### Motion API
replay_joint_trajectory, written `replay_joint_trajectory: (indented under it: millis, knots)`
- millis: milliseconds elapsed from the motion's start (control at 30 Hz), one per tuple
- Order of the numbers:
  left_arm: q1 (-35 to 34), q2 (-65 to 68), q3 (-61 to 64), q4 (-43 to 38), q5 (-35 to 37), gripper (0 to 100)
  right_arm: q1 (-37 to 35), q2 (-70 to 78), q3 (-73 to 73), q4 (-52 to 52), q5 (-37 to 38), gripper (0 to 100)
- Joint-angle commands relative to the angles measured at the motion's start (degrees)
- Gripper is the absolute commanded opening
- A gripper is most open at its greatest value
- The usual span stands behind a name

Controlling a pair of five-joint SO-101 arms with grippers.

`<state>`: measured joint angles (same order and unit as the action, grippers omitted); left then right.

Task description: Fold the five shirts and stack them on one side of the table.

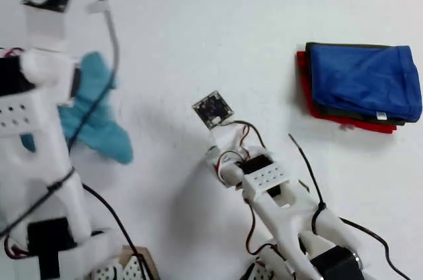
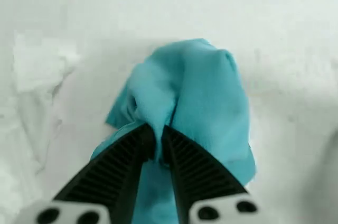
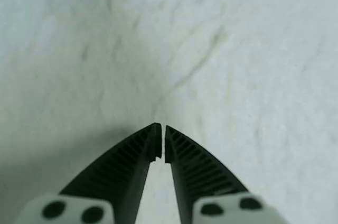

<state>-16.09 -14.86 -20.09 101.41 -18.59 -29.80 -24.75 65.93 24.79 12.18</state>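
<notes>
The left claw [image 2: 158,131] was clamped on a bunched fold of the teal shirt [image 2: 200,92], which was crumpled over the white tabletop [image 1: 198,42], well apart from the stack of folded shirts [image 1: 357,88]. That stack had a blue shirt [image 1: 370,75] on top, a dark shirt [image 1: 344,115] under it and a red shirt [image 1: 302,78] lowest. The right claw [image 3: 162,129], its fingers closed on nothing, hung over bare tabletop between the stack and the teal shirt.
</notes>
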Motion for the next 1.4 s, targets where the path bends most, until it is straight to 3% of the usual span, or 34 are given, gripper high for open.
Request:
replay_joint_trajectory:
  millis: [0, 200, 400, 733, 967, 1233, 1367]
  knots:
    - [4.9, -4.0, -2.4, 0.9, 5.1, 3, 0.2, 0.1, -1.5, -1.0, -0.5, 2.1]
    - [5.7, -3.9, -2.3, 0.9, 9.7, 22, 0.2, 0.1, -1.5, -1.0, -0.5, 2.1]
    - [2.2, -4.1, -2.3, 0.9, 9.5, 19, 0.1, 0.1, -1.5, -1.0, -0.5, 2.1]
    - [-26.4, -4.9, 20.2, -2.4, -3.0, 19, 0.1, 0.1, -1.5, -0.8, -0.5, 2.5]
    - [-44.1, -15.0, 30.5, -6.1, -16.1, 15, -0.2, -0.2, -2.5, 1.0, -0.5, 2.5]
    - [-53.0, -26.1, 53.1, -14.4, -18.5, 15, -0.5, 7.2, -26.5, 23.2, -0.5, 9.1]
    - [-57.0, -28.8, 61.4, -19.6, -18.5, 15, -5.8, 16.6, -43.7, 33.5, -0.5, 9.6]
